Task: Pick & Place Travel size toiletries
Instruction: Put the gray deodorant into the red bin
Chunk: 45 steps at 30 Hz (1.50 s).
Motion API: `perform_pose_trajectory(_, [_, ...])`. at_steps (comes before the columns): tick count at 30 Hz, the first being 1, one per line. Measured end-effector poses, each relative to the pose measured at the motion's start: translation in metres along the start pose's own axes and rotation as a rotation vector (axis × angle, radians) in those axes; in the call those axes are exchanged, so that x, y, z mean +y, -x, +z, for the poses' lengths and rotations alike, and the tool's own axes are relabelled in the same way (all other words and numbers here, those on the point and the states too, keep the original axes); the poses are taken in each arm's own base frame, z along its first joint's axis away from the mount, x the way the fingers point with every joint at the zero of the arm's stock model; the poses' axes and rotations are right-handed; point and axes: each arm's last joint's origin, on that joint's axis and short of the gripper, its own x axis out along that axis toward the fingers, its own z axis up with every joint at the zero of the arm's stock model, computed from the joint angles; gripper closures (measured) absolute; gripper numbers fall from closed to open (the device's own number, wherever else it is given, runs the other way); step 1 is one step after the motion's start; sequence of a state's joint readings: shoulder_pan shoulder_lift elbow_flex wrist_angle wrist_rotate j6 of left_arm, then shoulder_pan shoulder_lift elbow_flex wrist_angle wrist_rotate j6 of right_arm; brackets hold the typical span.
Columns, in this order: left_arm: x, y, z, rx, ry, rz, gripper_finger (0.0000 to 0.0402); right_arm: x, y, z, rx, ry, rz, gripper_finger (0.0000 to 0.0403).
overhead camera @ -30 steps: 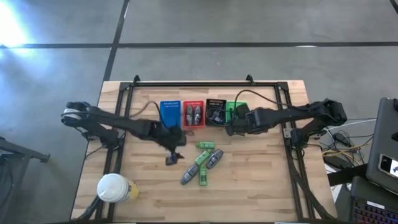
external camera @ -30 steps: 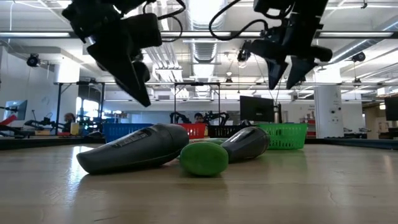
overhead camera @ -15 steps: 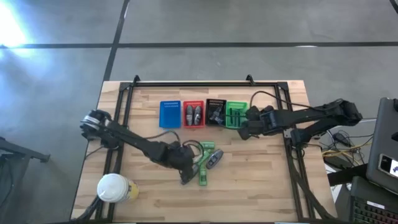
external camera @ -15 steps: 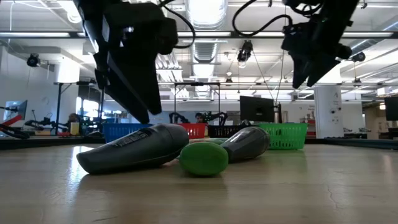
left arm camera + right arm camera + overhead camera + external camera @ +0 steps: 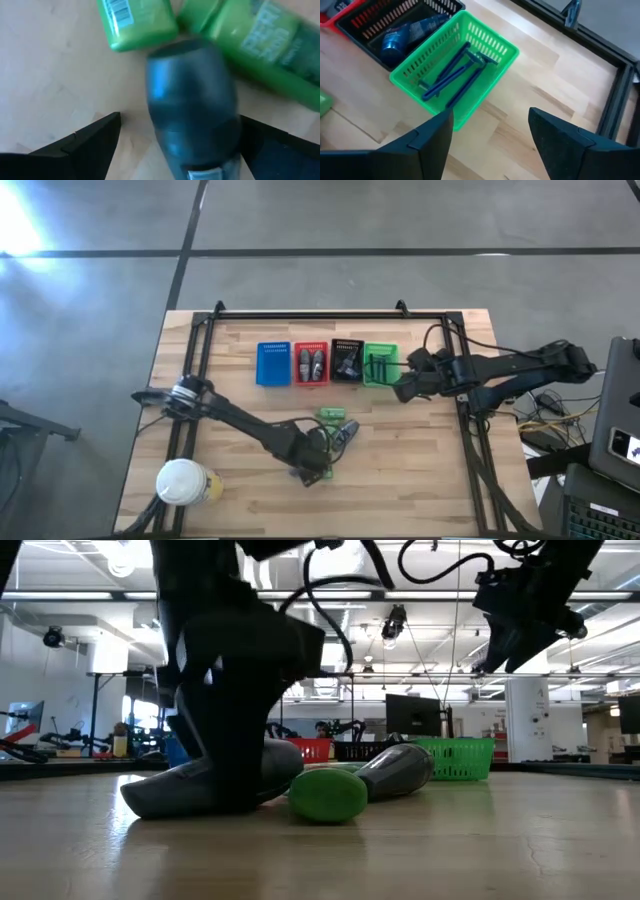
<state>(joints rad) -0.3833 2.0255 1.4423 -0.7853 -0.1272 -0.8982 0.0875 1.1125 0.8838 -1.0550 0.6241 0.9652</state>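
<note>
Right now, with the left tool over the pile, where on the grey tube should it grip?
Probably across the rounded body of the grey tube, from straight above. It lies flat on the table, and the left tool already straddles it, open, one finger per side. Grip away from the green tubes touching its far end.

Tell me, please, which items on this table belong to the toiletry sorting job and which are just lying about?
Job:
grey tube between left gripper fingers
green tubes
razors in green basket
red basket, black basket, blue basket

Lying about:
white-lidded cup
</note>
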Motion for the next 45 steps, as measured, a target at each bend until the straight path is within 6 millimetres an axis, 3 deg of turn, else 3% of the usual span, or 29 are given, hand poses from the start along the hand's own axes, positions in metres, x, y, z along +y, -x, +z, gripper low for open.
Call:
perform_pose_trajectory(5, [0.000,-0.013,-0.002,0.025,-0.019,0.024,0.0061,-0.001,-0.002,-0.002,-0.002,0.009,-0.010,0.0159])
perform_pose_trajectory(12, [0.010,0.005,0.008,-0.045,-0.132,0.042,0.0188,0.000,-0.005,-0.004,-0.005,0.024,-0.005,0.0169])
perform_pose_trajectory(17, [0.020,0.036,0.015,-0.096,-0.338,0.038,0.0189,0.008,-0.005,0.000,0.017,0.059,0.118,0.0175])
perform_pose_trajectory(20, [0.033,0.052,0.013,-0.096,-0.417,0.129,0.0189,0.014,-0.005,0.004,0.045,0.036,0.220,0.0177])
perform_pose_trajectory(23, [0.064,0.070,0.030,-0.109,-0.274,0.189,0.0189,0.015,-0.007,0.008,0.045,-0.035,0.243,0.0179])
perform_pose_trajectory(29, [0.147,0.105,0.087,-0.356,0.399,0.093,0.0184,0.012,-0.009,0.012,0.031,-0.114,0.218,0.0172])
perform_pose_trajectory(32, [0.188,0.108,0.104,-0.447,0.542,0.074,0.0183,0.013,-0.009,0.012,0.026,-0.127,0.224,0.0167])
perform_pose_trajectory(35, [0.219,0.097,0.112,-0.472,0.632,0.080,0.0182,0.013,-0.009,0.013,0.019,-0.152,0.218,0.0162])
perform_pose_trajectory(39, [0.241,0.077,0.117,-0.475,0.711,0.012,0.0181,0.013,-0.009,0.013,0.010,-0.177,0.209,0.0157])
perform_pose_trajectory(45, [0.242,0.057,0.109,-0.450,0.712,0.073,0.0165,0.016,-0.009,0.012,0.053,-0.107,0.276,0.0148])
